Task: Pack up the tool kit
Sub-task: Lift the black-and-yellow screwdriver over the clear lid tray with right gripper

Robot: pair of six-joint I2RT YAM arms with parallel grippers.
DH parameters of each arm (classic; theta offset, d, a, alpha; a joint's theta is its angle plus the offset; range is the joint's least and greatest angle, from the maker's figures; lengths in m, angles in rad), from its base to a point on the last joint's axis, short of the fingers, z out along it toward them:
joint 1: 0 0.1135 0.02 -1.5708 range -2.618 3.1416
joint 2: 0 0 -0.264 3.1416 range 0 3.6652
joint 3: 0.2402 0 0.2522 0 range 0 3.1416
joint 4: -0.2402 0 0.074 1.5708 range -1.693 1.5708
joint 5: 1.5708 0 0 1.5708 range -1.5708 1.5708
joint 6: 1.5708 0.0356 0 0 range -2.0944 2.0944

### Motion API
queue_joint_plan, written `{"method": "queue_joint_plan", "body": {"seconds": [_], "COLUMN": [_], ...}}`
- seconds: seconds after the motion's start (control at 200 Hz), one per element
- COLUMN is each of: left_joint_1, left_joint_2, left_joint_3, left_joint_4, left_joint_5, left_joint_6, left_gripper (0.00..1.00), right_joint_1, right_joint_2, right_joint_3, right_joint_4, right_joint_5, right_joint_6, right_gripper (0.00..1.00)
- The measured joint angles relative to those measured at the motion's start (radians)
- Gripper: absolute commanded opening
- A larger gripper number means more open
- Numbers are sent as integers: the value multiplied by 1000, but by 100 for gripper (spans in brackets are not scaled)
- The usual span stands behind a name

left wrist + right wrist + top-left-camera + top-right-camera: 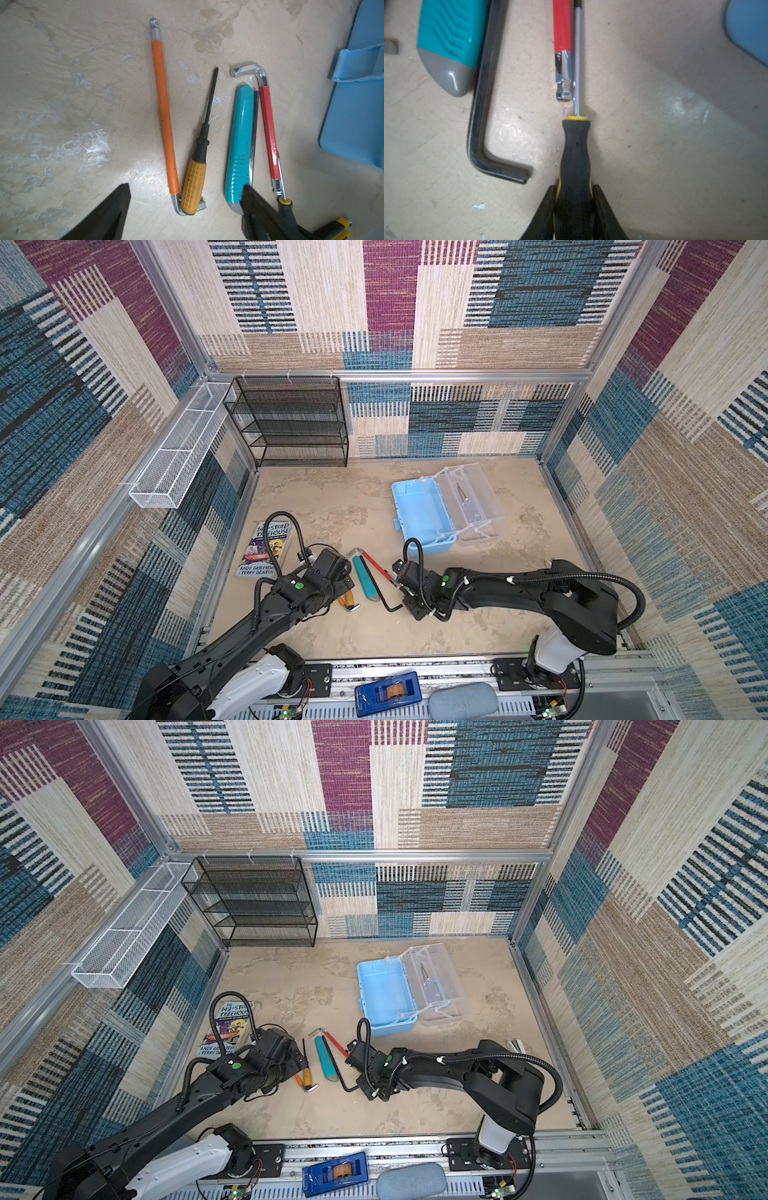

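Observation:
The tool kit's pale blue case (419,514) lies open at the back right, its clear lid (478,489) folded back with a slim metal tool (464,499) in it. My right gripper (574,187) is shut on the black-and-yellow screwdriver's handle (576,149), which lies on the floor beside a red hex key (562,25) and a black hex key (481,104). My left gripper (185,185) hangs open over an amber-handled screwdriver (194,182) and an orange hex key (164,116). A teal utility knife (241,141) lies by one left finger (257,209).
An illustrated book (266,549) lies at the left wall. A black mesh shelf (291,423) and a white mesh basket (174,464) stand at the back left. A dark blue tape dispenser (388,693) and a grey pad (463,699) sit on the front rail.

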Motion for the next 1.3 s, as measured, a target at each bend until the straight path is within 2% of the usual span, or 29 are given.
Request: {"method": "queue_joint_plan", "body": {"seconds": [0.351,0.501,0.666,0.801,1.057,1.177,1.302], "left_joint_1": [-3,-14,-26,-39,-53,-56,-58], "left_joint_2": [60,90,117,133,147,148,148], "left_joint_3": [36,55,72,79,84,85,90], "left_joint_4": [2,2,2,2,2,2,2], "left_joint_5": [15,23,24,24,24,24,24], "left_joint_6": [48,64,80,93,100,100,103], "left_gripper": [84,83,82,82,82,82,82], "right_joint_1": [-78,-153,-312,-484,-819,-898,-927], "right_joint_2": [-141,-235,-326,-380,-361,-306,-239], "right_joint_3": [3,-1,16,61,158,197,223], "right_joint_4": [44,77,66,48,-8,-23,-31], "right_joint_5": [-64,-112,-151,-169,-192,-183,-148], "right_joint_6": [18,17,-24,-90,-221,-279,-332], "right_gripper": [18,18,18,19,18,18,18]}}
